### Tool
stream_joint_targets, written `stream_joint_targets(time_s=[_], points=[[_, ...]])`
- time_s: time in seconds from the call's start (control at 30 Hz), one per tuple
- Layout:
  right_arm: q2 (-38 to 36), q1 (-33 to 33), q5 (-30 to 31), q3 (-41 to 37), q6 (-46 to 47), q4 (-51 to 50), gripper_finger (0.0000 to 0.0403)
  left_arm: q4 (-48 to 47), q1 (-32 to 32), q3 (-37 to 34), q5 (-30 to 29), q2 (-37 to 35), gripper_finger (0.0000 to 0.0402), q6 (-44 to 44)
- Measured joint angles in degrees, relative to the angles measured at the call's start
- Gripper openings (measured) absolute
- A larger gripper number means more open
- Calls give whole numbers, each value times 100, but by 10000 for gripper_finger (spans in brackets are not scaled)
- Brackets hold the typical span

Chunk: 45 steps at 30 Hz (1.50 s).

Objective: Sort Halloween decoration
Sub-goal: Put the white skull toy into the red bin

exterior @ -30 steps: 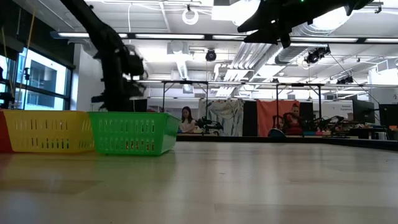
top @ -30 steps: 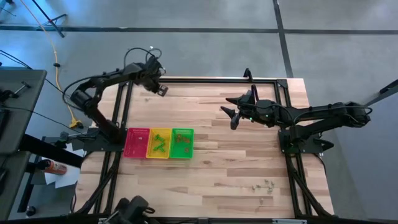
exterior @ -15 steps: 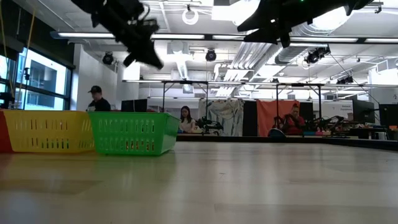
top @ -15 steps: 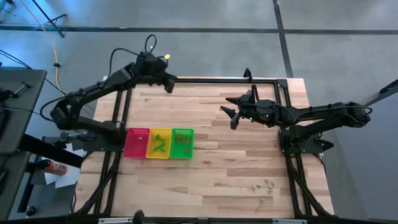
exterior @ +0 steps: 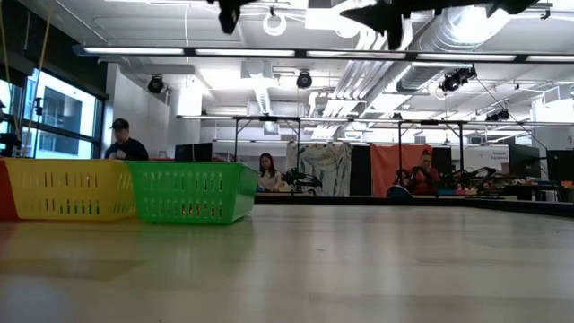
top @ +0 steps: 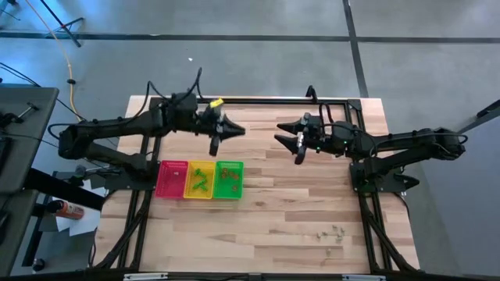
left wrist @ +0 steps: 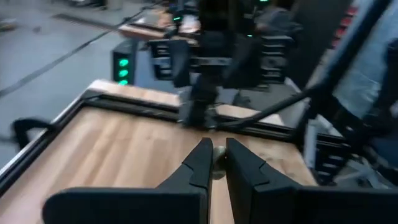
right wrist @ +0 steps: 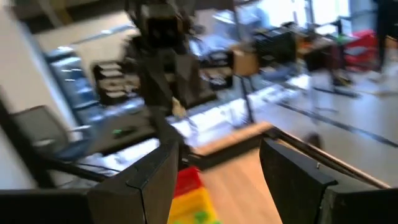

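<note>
Several tiny Halloween decoration pieces, greenish and pale, lie scattered on the tabletop near its front right corner, well apart from both arms. More small green and orange pieces show inside the trays. Three rectangular trays stand touching in a row at the tabletop's left side: red tray, yellow tray, green tray. In the low view the yellow tray and green tray appear as slatted baskets side by side.

The left claw is held above the tabletop's rear centre, just behind the trays, pointing toward the right arm; in the left wrist view its fingers stand close together with only a narrow gap and a small pale piece between them. The right claw faces it from the right, near but not touching, also raised; its fingers are spread wide and empty.

In the low view the right claw and part of the left arm sit at the upper edge, clear of the surface. Beyond the tabletop, people are seen in the room.
</note>
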Motion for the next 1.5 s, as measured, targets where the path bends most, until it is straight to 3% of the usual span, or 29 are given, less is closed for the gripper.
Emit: stream_joint_targets(time_s=[0.17, 0.7, 0.93, 1.3, 1.37, 1.5], points=[[0, 0, -649, 0, -532, 309, 222, 357, -358, 1, -101, 0, 14, 197], [-2, -2, -663, 0, -653, 221, 222, 277, -287, 1, -129, -3, 14, -12], [0, -2, -658, 0, -651, -95, 222, -1801, -390, 10, -187, -343, 14, -357], [-2, -2, -311, 0, -651, -238, 222, -5380, -1029, 6, -1801, -584, 14, -874], [0, -2, -234, 0, -651, -306, 222, -5784, -1082, -41, -2119, -545, 14, -1150], [-2, -2, -223, 0, -699, -494, 222, -6084, -1100, -568, -2193, -605, 14, -1860]])
